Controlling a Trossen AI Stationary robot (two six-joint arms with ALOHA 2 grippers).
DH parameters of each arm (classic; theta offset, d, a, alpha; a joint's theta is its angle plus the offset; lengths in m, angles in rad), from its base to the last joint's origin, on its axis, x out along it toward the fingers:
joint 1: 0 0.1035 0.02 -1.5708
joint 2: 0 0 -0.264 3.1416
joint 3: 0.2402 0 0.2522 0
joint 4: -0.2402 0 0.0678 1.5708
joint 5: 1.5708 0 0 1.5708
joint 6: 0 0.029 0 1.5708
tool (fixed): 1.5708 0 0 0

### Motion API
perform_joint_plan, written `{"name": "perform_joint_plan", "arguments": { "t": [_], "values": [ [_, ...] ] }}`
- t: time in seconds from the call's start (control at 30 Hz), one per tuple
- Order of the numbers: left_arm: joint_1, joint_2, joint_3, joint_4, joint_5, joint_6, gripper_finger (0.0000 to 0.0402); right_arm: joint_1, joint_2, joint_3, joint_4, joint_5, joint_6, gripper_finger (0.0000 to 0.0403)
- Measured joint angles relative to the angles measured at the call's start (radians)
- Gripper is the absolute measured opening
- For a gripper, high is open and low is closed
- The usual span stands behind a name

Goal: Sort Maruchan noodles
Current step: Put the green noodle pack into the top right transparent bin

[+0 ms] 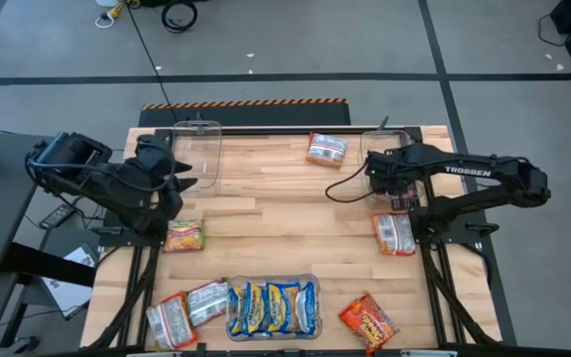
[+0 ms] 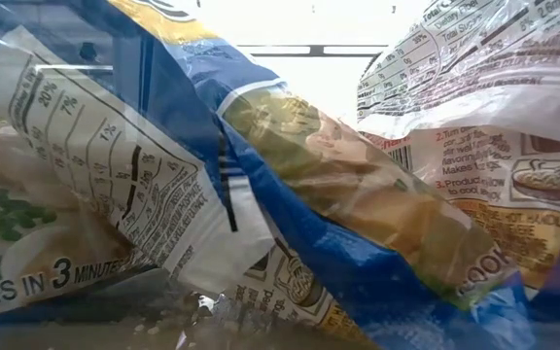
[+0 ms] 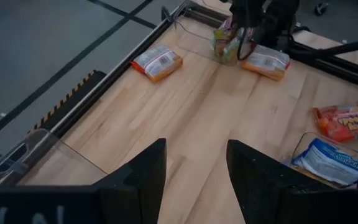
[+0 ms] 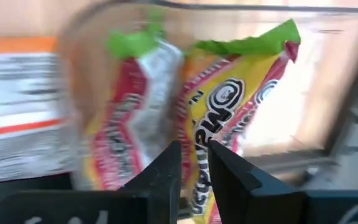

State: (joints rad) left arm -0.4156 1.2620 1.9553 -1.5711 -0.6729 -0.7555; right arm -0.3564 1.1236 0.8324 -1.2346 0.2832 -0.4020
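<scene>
My right gripper (image 1: 393,188) points down into the clear bin (image 1: 381,135) at the table's far right. Its fingers (image 4: 194,158) stand a narrow gap apart, on either side of the upper edge of a green, pink and yellow noodle packet (image 4: 235,99). That packet stands upright in the bin beside another of the same kind (image 4: 135,118). My left gripper (image 3: 196,174) hangs open and empty above the table's left side, near the far-left clear bin (image 1: 198,149). Loose packets lie on the table: orange ones (image 1: 327,149) (image 1: 395,233), a yellow-pink one (image 1: 183,236) and an orange-red one (image 1: 368,319). My right gripper comes at the green-pink packet's upper edge (image 4: 197,134) from above, one finger on each side. I cannot tell whether the fingers touch it across the narrow gap. The packet stands upright inside the bin, next to the other packet.
A clear bin (image 1: 230,322) at the near edge holds several blue-and-yellow packets (image 1: 274,307), which fill the low view (image 2: 290,194). Two more packets (image 1: 171,319) (image 1: 206,297) lie to its left. Bare wood (image 1: 285,218) spans the table's middle.
</scene>
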Motion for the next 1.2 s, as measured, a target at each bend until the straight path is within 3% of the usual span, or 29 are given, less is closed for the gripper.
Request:
{"name": "perform_joint_plan", "arguments": {
  "t": [0.2, 0.3, 0.37, 0.5, 0.57, 0.77, 0.93, 1.07, 1.2],
  "values": [
    [0.0, 0.013, 0.0, 0.0, 0.017, 0.001, 0.0172, -0.024, 0.0, 0.021, -0.085, -0.231, 0.072, 0.0082],
    [-0.001, 0.018, 0.0, 0.0, 0.041, 0.002, 0.0172, -0.037, 0.0, 0.021, -0.104, -0.28, 0.097, 0.0082],
    [-0.001, 0.02, 0.0, 0.0, 0.053, 0.004, 0.0172, -0.042, 0.0, 0.021, -0.104, -0.233, 0.112, 0.0082],
    [-0.001, 0.024, 0.0, 0.0, 0.065, 0.0, 0.0172, -0.054, -0.001, 0.038, -0.067, -0.042, 0.133, 0.0082],
    [-0.001, 0.023, 0.0, 0.0, 0.066, 0.001, 0.0172, -0.083, 0.0, 0.065, -0.028, -0.005, 0.132, 0.0085],
    [-0.001, 0.023, 0.0, 0.0, 0.065, 0.007, 0.0172, -0.307, 0.042, 0.11, 0.124, -0.086, 0.226, 0.0114],
    [-0.001, 0.023, 0.0, 0.0, 0.065, 0.008, 0.0172, -0.477, 0.094, 0.089, 0.251, -0.134, 0.565, 0.0142],
    [-0.001, 0.023, 0.0, 0.0, 0.04, 0.014, 0.0172, -0.522, 0.147, 0.06, 0.355, -0.179, 0.799, 0.0161],
    [-0.001, 0.023, 0.0, 0.0, 0.03, 0.057, 0.0172, -0.523, 0.209, 0.054, 0.414, -0.121, 0.904, 0.0178]
  ]
}}
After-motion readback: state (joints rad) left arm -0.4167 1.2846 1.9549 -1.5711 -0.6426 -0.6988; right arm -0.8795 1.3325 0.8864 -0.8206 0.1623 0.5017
